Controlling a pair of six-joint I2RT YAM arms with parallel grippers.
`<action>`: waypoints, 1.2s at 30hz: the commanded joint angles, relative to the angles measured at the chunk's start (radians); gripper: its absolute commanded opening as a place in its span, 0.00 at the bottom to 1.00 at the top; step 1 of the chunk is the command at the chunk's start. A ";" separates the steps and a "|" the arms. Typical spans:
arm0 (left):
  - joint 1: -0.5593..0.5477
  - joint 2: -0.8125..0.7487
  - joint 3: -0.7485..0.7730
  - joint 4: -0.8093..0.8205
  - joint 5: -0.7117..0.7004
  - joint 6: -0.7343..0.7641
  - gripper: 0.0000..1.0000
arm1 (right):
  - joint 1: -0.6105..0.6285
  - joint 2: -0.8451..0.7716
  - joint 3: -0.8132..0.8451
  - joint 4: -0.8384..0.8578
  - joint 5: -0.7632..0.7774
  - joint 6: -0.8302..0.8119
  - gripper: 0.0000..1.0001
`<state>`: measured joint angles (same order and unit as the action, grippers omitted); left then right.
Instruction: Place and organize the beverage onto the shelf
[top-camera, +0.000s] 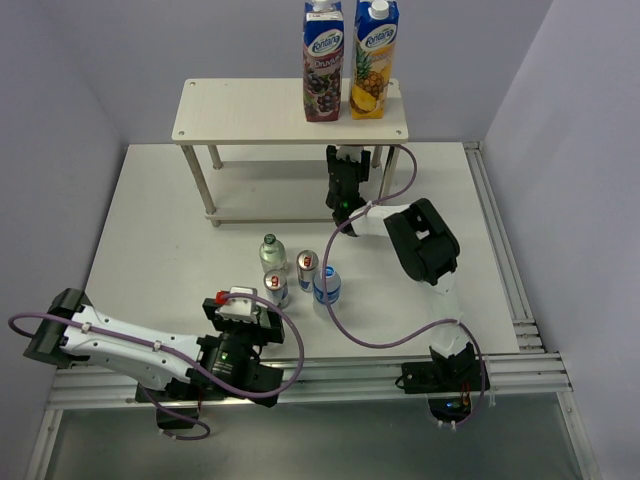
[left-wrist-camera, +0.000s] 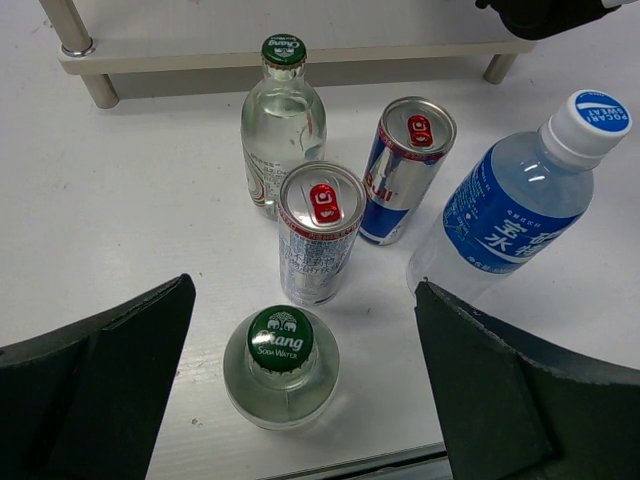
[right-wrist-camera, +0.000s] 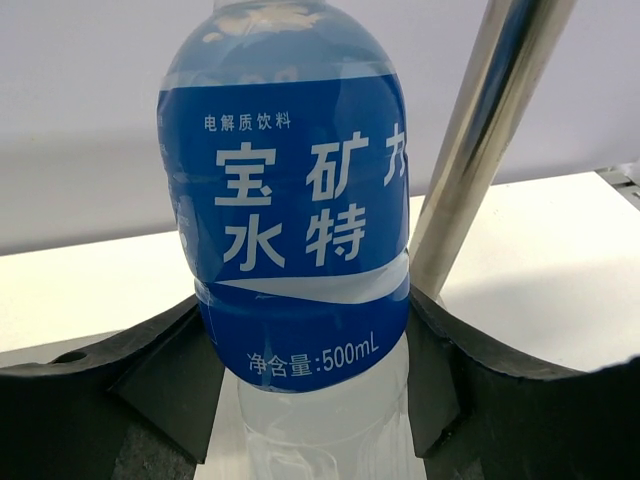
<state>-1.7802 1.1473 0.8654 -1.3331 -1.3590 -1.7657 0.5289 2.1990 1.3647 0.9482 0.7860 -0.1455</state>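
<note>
Nearest your left wrist camera, the near glass bottle (left-wrist-camera: 280, 365), with a green Chang cap, stands untouched between the wide-open fingers (left-wrist-camera: 100, 390) of the left gripper (left-wrist-camera: 305, 300). Behind it are the near can (left-wrist-camera: 320, 235), far can (left-wrist-camera: 410, 170), far glass bottle (left-wrist-camera: 283, 120) and table water bottle (left-wrist-camera: 520, 200), so 5 drinks stand unshelved.

From above, the right gripper (top-camera: 345, 165) reaches under the top board of the shelf (top-camera: 250, 115), which carries 2 juice cartons (top-camera: 324, 60).

Its wrist camera shows the held water bottle (right-wrist-camera: 290, 250), clear, blue-labelled and upright, clasped between both pads (right-wrist-camera: 160, 390) beside a shelf post (right-wrist-camera: 480, 150). You cannot tell whether it rests on the lower board. I judge 1 of 6 nearly placed.
</note>
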 joint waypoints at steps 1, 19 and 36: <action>-0.005 0.005 0.035 -0.038 -0.026 0.012 0.99 | 0.005 -0.087 -0.021 -0.026 0.042 0.011 0.00; -0.005 -0.004 0.032 -0.037 -0.025 0.011 0.99 | 0.155 -0.426 -0.223 -0.256 0.254 0.092 0.00; -0.005 0.006 0.035 -0.037 -0.023 0.011 0.99 | 0.335 -0.864 -0.390 -1.619 0.363 1.162 0.00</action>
<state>-1.7802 1.1660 0.8719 -1.3334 -1.3590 -1.7653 0.8413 1.4303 1.0050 -0.3183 1.1126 0.6765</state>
